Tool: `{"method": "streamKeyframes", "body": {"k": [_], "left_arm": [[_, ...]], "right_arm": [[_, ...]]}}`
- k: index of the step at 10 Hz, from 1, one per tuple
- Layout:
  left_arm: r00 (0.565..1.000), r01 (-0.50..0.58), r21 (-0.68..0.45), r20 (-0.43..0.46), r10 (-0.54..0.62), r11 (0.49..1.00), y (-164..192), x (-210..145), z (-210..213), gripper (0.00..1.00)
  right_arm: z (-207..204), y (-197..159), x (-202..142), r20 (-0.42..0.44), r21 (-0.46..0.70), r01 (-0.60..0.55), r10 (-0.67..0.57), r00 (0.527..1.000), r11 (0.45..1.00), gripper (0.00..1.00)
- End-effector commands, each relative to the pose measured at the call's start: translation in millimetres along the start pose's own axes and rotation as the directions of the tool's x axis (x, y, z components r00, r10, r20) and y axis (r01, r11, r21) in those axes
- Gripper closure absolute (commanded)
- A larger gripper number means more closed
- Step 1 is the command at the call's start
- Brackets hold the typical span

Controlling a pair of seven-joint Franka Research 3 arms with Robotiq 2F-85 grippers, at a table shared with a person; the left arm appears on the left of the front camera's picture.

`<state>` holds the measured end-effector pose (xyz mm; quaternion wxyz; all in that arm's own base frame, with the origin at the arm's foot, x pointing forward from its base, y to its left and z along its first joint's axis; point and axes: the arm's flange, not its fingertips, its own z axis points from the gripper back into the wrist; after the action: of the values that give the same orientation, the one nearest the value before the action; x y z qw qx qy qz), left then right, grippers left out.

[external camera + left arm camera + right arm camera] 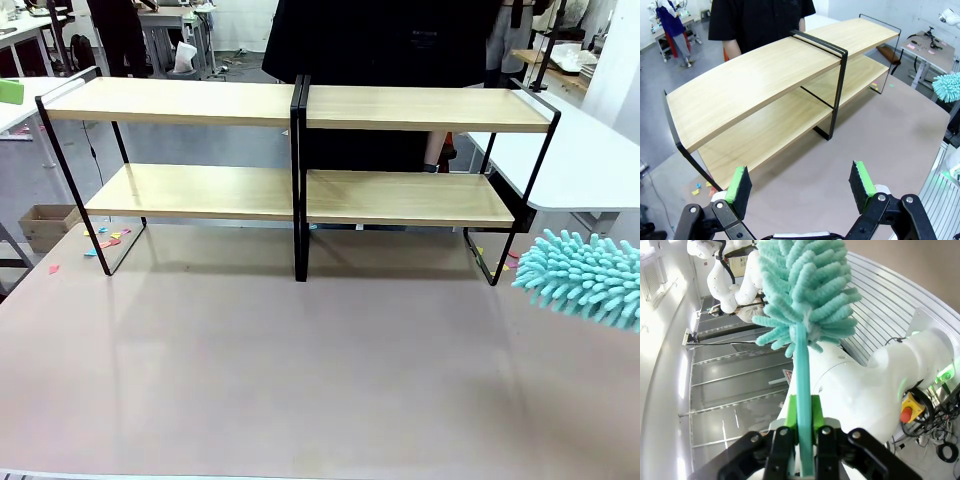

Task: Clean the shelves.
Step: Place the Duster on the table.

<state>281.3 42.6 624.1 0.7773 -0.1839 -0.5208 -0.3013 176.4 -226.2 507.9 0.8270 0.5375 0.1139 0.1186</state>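
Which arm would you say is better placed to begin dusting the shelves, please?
Probably the right: its gripper is shut on the teal duster, beside the shelves. The left gripper is open, holding nothing.

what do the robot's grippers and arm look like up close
The left gripper has black jointed metal links with silver pivots and bright green pads on black fingers. The right gripper is built the same; a glossy white rounded arm is behind it.

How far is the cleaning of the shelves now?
Done: the right claw is shut on the duster. In hand: the duster hangs off the table's right edge, apart from the shelves. Left: every board. The left claw is open.
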Motion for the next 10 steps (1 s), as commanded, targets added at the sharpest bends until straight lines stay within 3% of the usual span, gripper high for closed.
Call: {"method": "streamKeyframes", "body": {"k": [1,3,4,5,6,8,9,10], "left_arm": [[1.0,0.001,-0.004,-0.003,-0.001,1.0,0.2,-0.1,0.0,0.0],[1.0,0.0,0.0,0.0,0.0,1.0,0.0,0.0,0.0,0.0],[0.991,0.027,-0.217,0.132,0.002,0.976,-17.9,18.4,-19.4,0.0],[0.991,0.046,-0.28,0.137,-0.008,0.959,-28.8,15.1,-43.7,0.0],[0.981,0.015,-0.486,0.178,0.082,0.874,-38.2,-2.0,-68.4,0.0],[0.967,-0.231,-0.581,-0.05,0.249,0.78,-63.1,-65.4,-106.3,0.0],[0.918,-0.396,-0.574,-0.226,0.326,0.717,-77.4,-102.1,-115.3,0.0],[0.841,-0.524,-0.525,-0.445,0.308,0.671,-92.1,-132.3,-121.2,0.0]], "right_arm": [[0.5,-0.4,0.5,-0.006,-0.008,-0.017,0.017,1.0,1.0,0.88],[0.0,0.0,0.0,0.0,0.0,0.0,0.0,1.0,1.0,0.88],[-17.6,17.3,1.5,-0.054,-0.031,-0.131,0.129,0.99,0.991,0.88],[-30.6,28.3,13.3,-0.126,-0.005,-0.247,0.244,0.961,0.969,0.88],[-47.5,37.2,29.9,-0.142,0.01,-0.293,0.292,0.946,0.956,0.88],[-90.3,40.1,68.8,-0.253,0.037,-0.329,0.327,0.91,0.944,0.88],[-117.9,33.0,90.5,-0.299,-0.007,-0.324,0.307,0.903,0.946,0.88],[-139.4,25.2,107.0,-0.351,-0.027,-0.317,0.288,0.891,0.948,0.88]]}}
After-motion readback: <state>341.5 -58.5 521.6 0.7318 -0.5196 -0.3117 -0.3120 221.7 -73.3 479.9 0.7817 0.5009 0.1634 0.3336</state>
